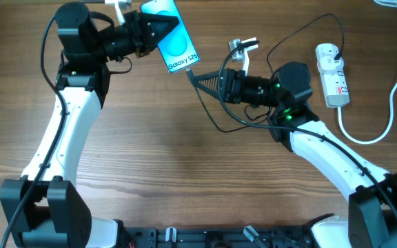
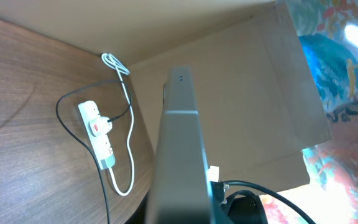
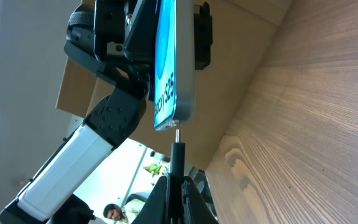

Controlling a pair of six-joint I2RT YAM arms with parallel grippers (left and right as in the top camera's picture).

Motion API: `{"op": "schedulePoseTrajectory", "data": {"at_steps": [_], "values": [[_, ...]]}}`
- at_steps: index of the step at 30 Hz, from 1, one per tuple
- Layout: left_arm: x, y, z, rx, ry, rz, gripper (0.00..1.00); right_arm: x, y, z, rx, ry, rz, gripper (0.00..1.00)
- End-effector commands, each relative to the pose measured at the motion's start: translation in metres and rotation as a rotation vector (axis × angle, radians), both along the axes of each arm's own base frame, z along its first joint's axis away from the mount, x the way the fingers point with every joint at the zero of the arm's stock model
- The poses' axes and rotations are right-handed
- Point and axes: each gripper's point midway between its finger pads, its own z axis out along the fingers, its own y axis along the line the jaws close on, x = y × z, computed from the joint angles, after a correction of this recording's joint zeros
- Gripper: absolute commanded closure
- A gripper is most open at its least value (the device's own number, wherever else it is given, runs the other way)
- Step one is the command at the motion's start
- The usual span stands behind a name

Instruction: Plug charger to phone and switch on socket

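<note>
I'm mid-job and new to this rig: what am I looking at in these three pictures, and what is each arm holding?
Two robot arms work over a wooden table. The overhead picture looks straight down; the other two come from cameras on each wrist. The left arm holds the phone in its jaws, off the table. The right arm grips the charger just behind its plug tip. In the right wrist view the tip points at the phone's lower edge, not yet pushed in. The left wrist view shows the phone edge-on, with the socket lying on the table beyond, fed by a white cable.
</note>
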Motion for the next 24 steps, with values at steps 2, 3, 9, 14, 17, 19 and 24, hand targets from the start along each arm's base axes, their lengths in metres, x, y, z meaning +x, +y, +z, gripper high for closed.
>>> {"op": "schedulePoseTrajectory", "data": {"at_steps": [2,3,9,14,17,19,24], "values": [[-0.005,-0.005,0.009,-0.001,-0.031,-0.028,0.96,-0.003,0.002,-0.003,-0.007,-0.010,0.026,0.96],[-0.005,-0.005,0.009,-0.001,-0.031,-0.028,0.96,-0.003,0.002,-0.003,-0.007,-0.011,0.027,0.96],[-0.005,-0.005,0.009,-0.001,-0.031,-0.028,0.96,-0.007,0.002,0.004,0.012,-0.036,0.047,0.96],[-0.005,-0.005,0.009,-0.001,-0.031,-0.029,0.96,-0.005,0.001,0.003,0.009,-0.025,0.036,0.96],[-0.005,-0.005,0.009,-0.001,-0.031,-0.028,0.96,-0.001,0.002,-0.006,-0.011,0.027,0.020,0.96],[-0.005,-0.005,0.009,-0.001,-0.031,-0.028,0.96,-0.001,0.002,-0.006,-0.010,0.023,0.020,0.96],[-0.005,-0.005,0.009,-0.001,-0.031,-0.028,0.96,-0.003,0.001,0.000,0.003,-0.008,0.028,0.96]]}}
